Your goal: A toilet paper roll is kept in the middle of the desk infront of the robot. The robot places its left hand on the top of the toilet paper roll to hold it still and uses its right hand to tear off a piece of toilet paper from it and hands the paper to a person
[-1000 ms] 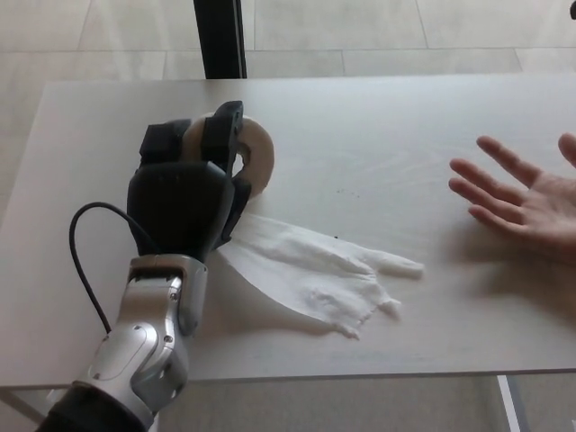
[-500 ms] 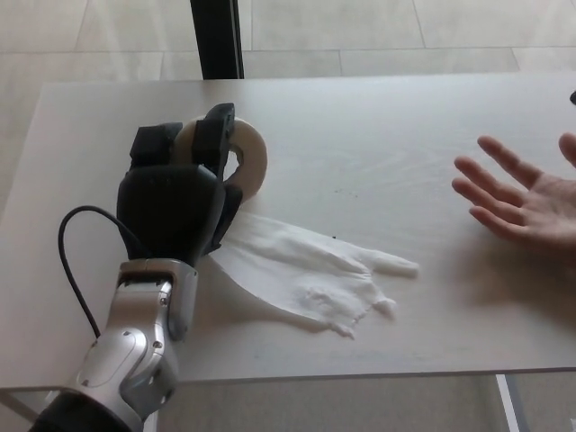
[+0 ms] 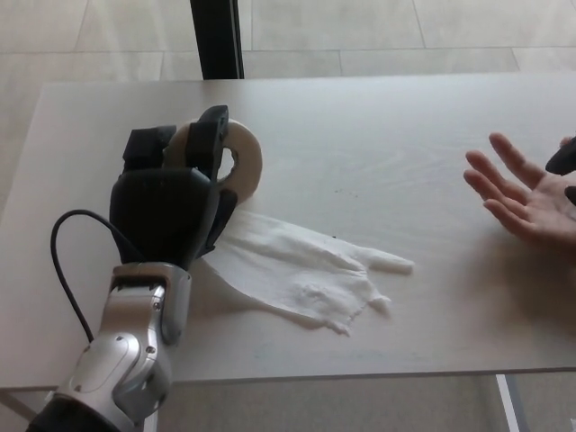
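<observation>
The black left hand (image 3: pixel 171 202) grips the white toilet paper roll (image 3: pixel 236 162), holding it steady; next, the partly visible right hand must tear the crumpled white paper tail (image 3: pixel 306 270) lying just right of it.

the table (image 3: pixel 360 117) is a pale wood-grain surface standing on a light tiled floor (image 3: pixel 405 31). a toilet paper roll (image 3: pixel 241 162) lies on the left half. its loose crumpled sheet (image 3: pixel 301 274) trails rightward, flat on the tabletop, toward the near edge.

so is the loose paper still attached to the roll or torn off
Cannot tell. The loose paper lies spread flat on the desk, running back toward the roll, but the left hand covers where they would join.
</observation>
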{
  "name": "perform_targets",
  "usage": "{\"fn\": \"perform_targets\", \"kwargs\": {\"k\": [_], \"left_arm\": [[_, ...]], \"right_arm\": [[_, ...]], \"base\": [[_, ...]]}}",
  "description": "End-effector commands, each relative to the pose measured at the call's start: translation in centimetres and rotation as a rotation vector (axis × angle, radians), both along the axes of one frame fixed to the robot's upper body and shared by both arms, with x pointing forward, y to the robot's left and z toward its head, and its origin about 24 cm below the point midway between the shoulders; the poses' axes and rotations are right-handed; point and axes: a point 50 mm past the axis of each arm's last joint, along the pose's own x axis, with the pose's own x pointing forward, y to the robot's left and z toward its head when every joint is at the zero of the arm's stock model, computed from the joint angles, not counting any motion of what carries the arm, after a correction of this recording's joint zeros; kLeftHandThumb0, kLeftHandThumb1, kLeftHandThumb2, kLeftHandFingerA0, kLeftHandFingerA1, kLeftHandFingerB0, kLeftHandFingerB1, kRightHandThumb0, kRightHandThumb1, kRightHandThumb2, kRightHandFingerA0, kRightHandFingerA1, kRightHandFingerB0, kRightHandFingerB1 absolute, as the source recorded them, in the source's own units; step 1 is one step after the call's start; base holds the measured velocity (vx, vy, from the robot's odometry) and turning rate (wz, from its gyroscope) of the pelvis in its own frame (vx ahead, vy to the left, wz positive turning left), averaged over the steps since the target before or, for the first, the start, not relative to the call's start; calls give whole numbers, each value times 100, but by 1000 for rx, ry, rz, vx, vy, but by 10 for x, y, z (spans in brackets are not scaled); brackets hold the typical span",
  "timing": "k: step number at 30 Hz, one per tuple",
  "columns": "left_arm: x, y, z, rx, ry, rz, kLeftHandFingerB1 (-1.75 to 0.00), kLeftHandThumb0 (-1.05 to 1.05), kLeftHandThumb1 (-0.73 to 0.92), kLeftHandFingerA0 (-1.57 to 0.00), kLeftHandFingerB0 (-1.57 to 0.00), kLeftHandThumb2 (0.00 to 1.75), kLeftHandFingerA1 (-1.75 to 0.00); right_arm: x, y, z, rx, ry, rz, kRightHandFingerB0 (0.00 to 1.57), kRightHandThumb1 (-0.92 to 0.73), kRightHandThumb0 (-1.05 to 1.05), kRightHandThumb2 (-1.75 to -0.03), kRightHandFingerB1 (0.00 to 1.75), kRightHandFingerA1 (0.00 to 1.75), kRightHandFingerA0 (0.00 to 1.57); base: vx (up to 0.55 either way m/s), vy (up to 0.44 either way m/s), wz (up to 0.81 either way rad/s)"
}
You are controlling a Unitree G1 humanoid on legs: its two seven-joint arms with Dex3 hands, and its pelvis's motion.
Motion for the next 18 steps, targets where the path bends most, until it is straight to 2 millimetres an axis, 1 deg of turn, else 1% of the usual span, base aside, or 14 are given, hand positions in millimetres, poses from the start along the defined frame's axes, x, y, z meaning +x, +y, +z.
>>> {"fn": "perform_targets", "kwargs": {"k": [1, 2, 3, 4, 5, 6, 7, 8, 9, 10, 11, 12, 15, 18], "left_arm": [[-28, 54, -63, 106, 459, 192, -55, -36, 74, -3, -13, 79, -65], [-29, 55, -64, 104, 457, 193, -55, -36, 72, -2, -13, 82, -65], [-30, 55, -64, 104, 454, 193, -55, -35, 72, -4, -14, 79, -66], [-30, 56, -65, 107, 447, 190, -56, -38, 63, -9, -14, 96, -62], [-31, 55, -66, 109, 449, 189, -56, -35, 71, -3, -13, 81, -68], [-32, 55, -67, 103, 452, 187, -55, -35, 70, -1, -13, 83, -73], [-32, 54, -67, 102, 452, 185, -57, -32, 55, -6, -12, 108, -59], [-32, 54, -67, 102, 452, 185, -57, -32, 55, -6, -12, 108, -59], [-32, 54, -68, 103, 452, 183, -57, -32, 55, -6, -12, 108, -59], [-33, 54, -68, 104, 454, 182, -57, -32, 56, -5, -12, 108, -58], [-33, 54, -69, 98, 458, 182, -57, -31, 54, -6, -13, 108, -58], [-33, 53, -69, 92, 457, 183, -55, -34, 70, -4, -14, 82, -66], [-33, 54, -68, 90, 458, 186, -55, -32, 69, -5, -14, 85, -65], [-32, 54, -67, 95, 458, 189, -54, -32, 69, -5, -14, 85, -65]], "right_arm": [[4, 10, 12, -585, 119, 321, 39, -63, -48, -60, 35, 57, 34], [4, 13, 14, -611, 116, 327, 22, -48, -62, -83, 45, 50, 11], [4, 15, 15, -622, 115, 332, 27, -63, -61, -61, 33, 41, 9], [4, 17, 16, -621, 110, 337, 16, -49, -69, -85, 46, 36, 3], [4, 20, 20, -629, 90, 349, 15, -52, -70, -89, 45, 26, 1], [3, 21, 21, -639, 69, 360, 22, -69, -70, -61, 30, 26, 0], [4, 22, 23, -647, 55, 368, 15, -60, -87, -91, 39, 6, 0], [4, 22, 23, -649, 55, 368, 15, -60, -87, -91, 39, 6, 0], [3, 23, 24, -650, 49, 369, 17, -70, -75, -66, 31, 3, 0], [3, 24, 25, -656, 27, 370, 13, -58, -84, -84, 35, 0, 0], [3, 25, 27, -677, -14, 366, 9, -67, -105, -101, 25, 4, 0], [3, 26, 31, -692, -45, 356, 7, -56, -92, -90, 24, 0, 0], [4, 28, 42, -702, -71, 349, 9, -62, -103, -97, 14, 0, 0], [5, 29, 47, -704, -101, 347, 10, -64, -105, -99, 14, 0, 0]], "base": [[0, 0, 0], [0, 0, 0], [0, 0, 0], [0, 0, 0], [0, 0, 0], [0, 0, 0], [0, 0, 0], [0, 0, 0], [0, 0, 0], [0, 0, 0], [0, 0, 0], [0, 0, 0], [0, 0, 0], [0, 0, 0]]}}
